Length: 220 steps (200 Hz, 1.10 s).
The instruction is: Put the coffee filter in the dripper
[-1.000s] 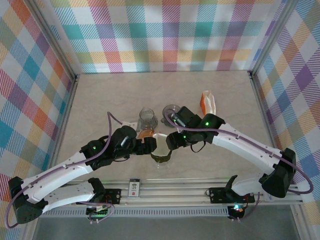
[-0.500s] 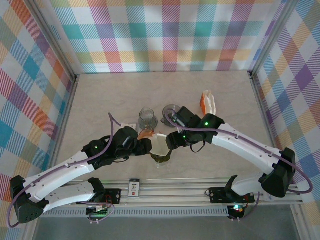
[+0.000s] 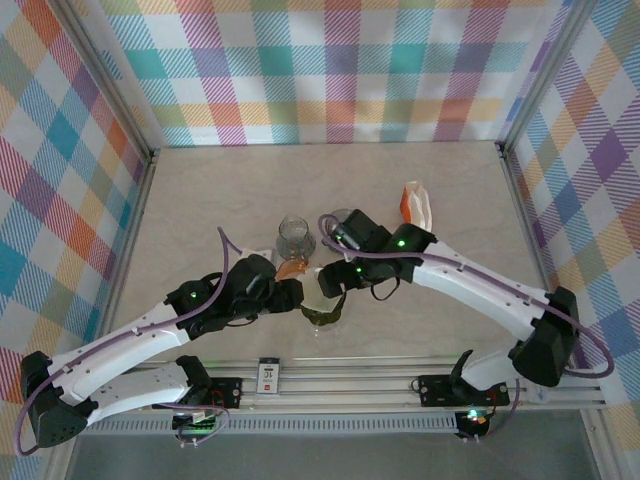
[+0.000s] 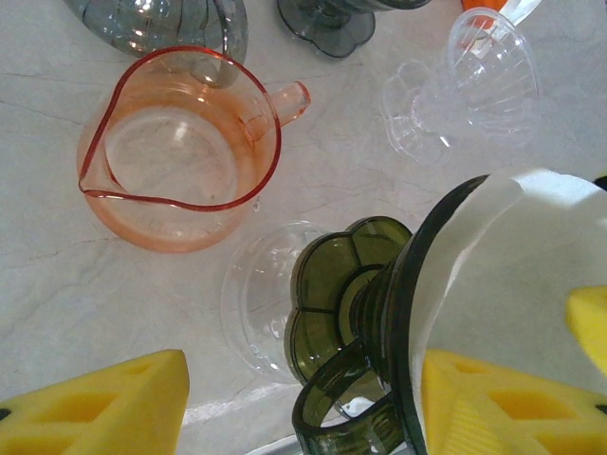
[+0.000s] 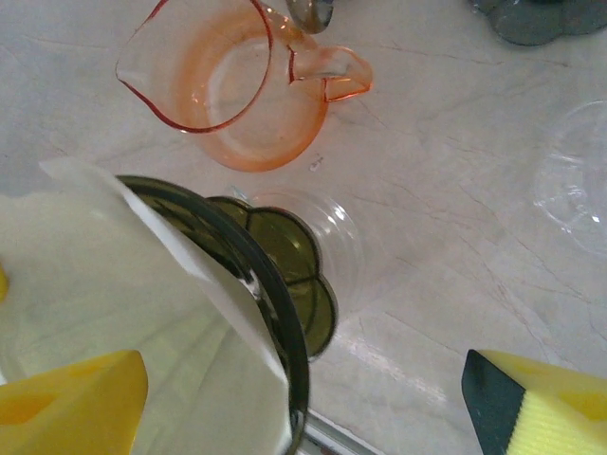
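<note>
The dark green dripper [image 3: 322, 314] stands near the front middle of the table, on a clear glass base [image 4: 254, 301]. The white paper filter [image 3: 316, 294] sits inside it, lining the dripper wall [image 4: 446, 237], with its edge above the rim [image 5: 277, 301]. My left gripper [image 4: 303, 409] is open and straddles the dripper's left wall and handle; one of its fingers [image 4: 503, 408] is inside the filter [image 4: 517, 284]. My right gripper [image 5: 303, 403] is open too. Its left finger [image 5: 76, 398] rests inside the filter [image 5: 104, 284] and the other hangs outside.
An orange glass pitcher [image 3: 293, 267] stands just behind the dripper. Behind that are a grey glass carafe [image 3: 296, 236], a dark grey dripper [image 4: 332, 19] and a clear one [image 4: 465, 85]. An orange-and-white filter packet [image 3: 415, 205] lies at the back right.
The right gripper has moved left over the dripper and the filter now sits lower in it. The left gripper has drawn back slightly to the left.
</note>
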Each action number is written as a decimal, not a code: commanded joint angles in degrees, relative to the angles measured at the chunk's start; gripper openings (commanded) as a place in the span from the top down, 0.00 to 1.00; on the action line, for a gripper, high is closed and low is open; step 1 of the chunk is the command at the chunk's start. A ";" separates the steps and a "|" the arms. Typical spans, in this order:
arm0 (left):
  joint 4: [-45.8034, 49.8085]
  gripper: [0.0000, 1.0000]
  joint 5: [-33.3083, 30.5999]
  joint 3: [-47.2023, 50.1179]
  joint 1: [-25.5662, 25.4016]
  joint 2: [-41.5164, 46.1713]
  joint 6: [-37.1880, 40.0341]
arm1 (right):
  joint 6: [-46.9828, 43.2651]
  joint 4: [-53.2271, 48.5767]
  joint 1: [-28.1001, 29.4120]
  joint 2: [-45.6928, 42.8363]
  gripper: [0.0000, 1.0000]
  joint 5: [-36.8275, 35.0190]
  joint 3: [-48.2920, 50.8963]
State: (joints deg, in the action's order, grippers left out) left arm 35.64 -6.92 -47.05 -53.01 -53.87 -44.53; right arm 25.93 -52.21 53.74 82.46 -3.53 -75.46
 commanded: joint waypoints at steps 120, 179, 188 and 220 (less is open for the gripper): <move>-1.10 0.37 0.91 0.89 0.72 0.27 -0.98 | -2.86 2.36 1.61 7.98 0.12 -2.31 3.37; -1.86 0.37 0.82 1.26 0.72 1.01 -1.30 | -2.40 3.22 2.25 9.84 0.12 -4.32 4.71; -2.18 0.35 0.54 1.34 0.67 1.67 -1.31 | -2.36 3.20 2.30 10.04 0.12 -4.69 4.87; -4.42 0.21 -0.81 2.61 0.81 4.14 -1.15 | -1.98 3.08 2.48 10.17 0.12 -5.10 5.15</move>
State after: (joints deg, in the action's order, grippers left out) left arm 33.82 -6.63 -45.60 -52.86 -52.05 -45.76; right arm 23.92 -48.60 55.75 91.46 -6.92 -71.40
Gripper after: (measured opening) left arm 0.755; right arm 0.879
